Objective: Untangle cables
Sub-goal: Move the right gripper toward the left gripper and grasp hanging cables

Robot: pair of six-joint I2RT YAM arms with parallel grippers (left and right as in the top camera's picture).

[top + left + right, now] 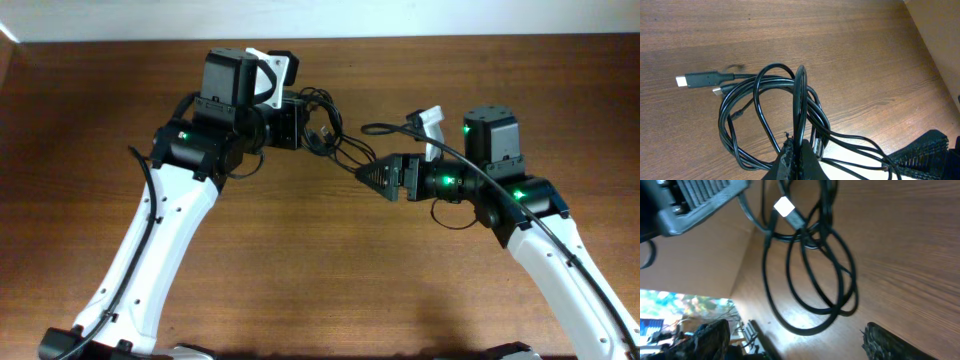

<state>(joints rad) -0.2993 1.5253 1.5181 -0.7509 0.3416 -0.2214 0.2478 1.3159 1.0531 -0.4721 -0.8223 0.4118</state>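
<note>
The cables [322, 128] are a tangle of thin black loops hanging between the two arms at the back middle of the table. My left gripper [303, 125] is shut on one strand, which runs up between its fingers [799, 150] in the left wrist view, with the other loops [770, 115] draped around it. A black plug [697, 79] with a pale tip hangs in the air with the tangle. My right gripper [368, 176] points left just below the tangle. It is open, with its fingers [710, 340] wide apart and the lowest cable loop [810, 280] just ahead of them, untouched.
The brown wooden table [330, 280] spreads out in front of both arms. Its far edge meets a pale wall [400, 15] just behind the tangle. The left gripper's body [695, 200] hangs close above the right gripper's view.
</note>
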